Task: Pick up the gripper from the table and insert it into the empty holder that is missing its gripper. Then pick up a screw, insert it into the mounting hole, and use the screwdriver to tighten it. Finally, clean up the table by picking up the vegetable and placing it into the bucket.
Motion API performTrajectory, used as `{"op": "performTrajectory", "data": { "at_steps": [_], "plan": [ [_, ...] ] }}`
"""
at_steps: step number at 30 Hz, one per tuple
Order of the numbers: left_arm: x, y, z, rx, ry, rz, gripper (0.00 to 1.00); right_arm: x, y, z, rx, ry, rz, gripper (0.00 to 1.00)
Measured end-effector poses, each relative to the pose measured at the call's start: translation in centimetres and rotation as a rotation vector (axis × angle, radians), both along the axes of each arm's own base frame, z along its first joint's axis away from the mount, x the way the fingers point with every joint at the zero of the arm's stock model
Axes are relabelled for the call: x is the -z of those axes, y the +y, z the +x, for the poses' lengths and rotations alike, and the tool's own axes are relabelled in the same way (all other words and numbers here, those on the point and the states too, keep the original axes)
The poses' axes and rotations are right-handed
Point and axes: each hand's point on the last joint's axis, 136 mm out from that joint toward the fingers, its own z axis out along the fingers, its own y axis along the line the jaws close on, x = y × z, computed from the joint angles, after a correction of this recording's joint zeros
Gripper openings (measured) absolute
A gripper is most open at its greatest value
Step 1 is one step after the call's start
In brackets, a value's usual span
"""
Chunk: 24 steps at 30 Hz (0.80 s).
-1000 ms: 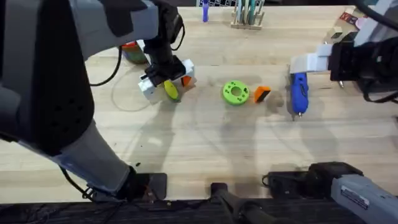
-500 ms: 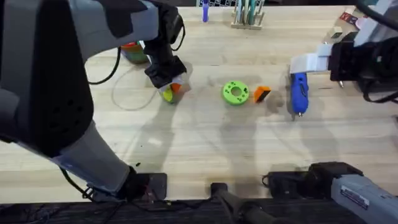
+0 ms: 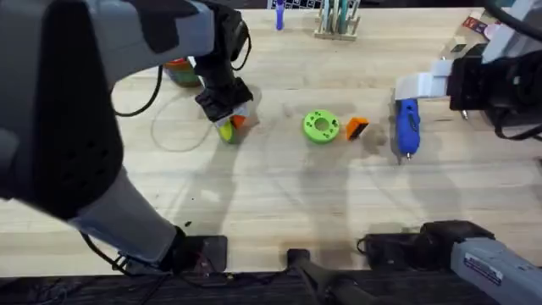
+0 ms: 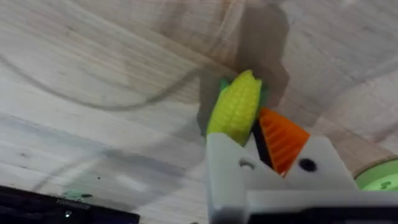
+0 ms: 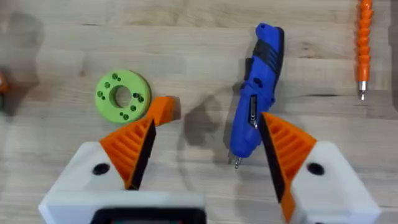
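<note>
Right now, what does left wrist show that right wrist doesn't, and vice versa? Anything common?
Left wrist alone: the corn cob pinched in the left tool, against the orange ribbed pad, off the wood.

Right wrist alone: the blue screwdriver lying flat, the loose orange fingertip beside the green disc, a thin orange-handled tool apart at the table's far side, and the right tool open above them.

Both: the green disc and the wooden table.

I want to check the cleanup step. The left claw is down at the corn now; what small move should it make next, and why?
Probably lift straight up a little. The left claw appears shut on the corn, which the left wrist view shows between a white finger and an orange pad, just above the table. Raising first should free it for carrying to the bucket.
</note>
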Motion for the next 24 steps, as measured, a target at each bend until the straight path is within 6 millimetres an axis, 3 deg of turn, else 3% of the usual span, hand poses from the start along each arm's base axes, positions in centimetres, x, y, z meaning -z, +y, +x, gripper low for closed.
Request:
{"op": "performTrajectory", "data": {
  "at_steps": [4,11,15,19,24],
  "plan": [
    [-2.4,-0.1,0.2,0.014,-0.070,-0.022,0.006,0.0,0.0,0.0,0.000,0.000,0.000,0.991],
    [-9.3,-0.1,0.5,0.095,-0.289,-0.080,0.006,0.0,0.0,0.0,0.000,0.000,0.000,0.991],
    [-12.3,0.0,0.1,0.161,-0.388,-0.095,0.006,0.0,0.0,0.0,0.000,0.000,0.000,0.991],
    [-14.3,0.3,-0.8,0.214,-0.446,-0.094,0.006,0.0,0.0,0.0,0.000,0.000,0.000,0.992],
    [-15.5,0.8,-1.5,0.238,-0.478,-0.082,0.006,0.0,0.0,0.0,0.000,0.000,0.000,0.991]
  ]
}}
